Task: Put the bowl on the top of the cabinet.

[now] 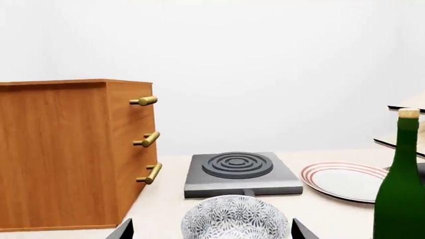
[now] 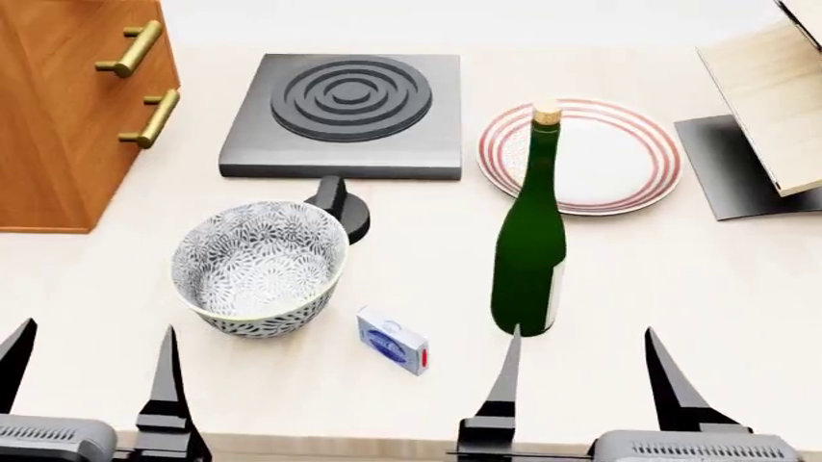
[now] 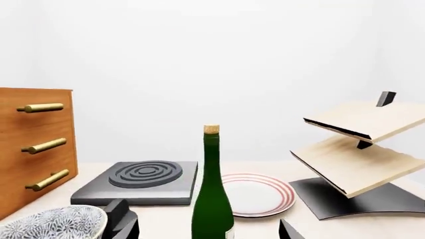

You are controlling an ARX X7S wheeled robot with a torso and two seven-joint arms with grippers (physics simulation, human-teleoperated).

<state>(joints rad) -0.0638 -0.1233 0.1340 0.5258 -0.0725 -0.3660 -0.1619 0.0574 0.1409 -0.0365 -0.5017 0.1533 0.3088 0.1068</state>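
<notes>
The bowl [image 2: 261, 268], white with a dense grey leaf pattern, stands upright on the pale tabletop in front of the hotplate. The orange-brown cabinet [image 2: 58, 115] with brass handles rises at the far left, its top out of the head view. My left gripper [image 2: 92, 337] is open at the near edge, just short of the bowl. In the left wrist view the bowl [image 1: 234, 216] sits between the spread fingers of that gripper [image 1: 212, 230], and the cabinet [image 1: 66, 154] stands beyond. My right gripper [image 2: 583, 337] is open and empty, just short of the bottle.
A dark hotplate [image 2: 341, 106] with a black knob lies behind the bowl. A green wine bottle [image 2: 529, 250] stands right of the bowl, a red-striped plate [image 2: 636, 159] behind it. A small blue-and-white box [image 2: 392, 340] lies near the bowl. A pale wood rack [image 2: 771, 106] stands far right.
</notes>
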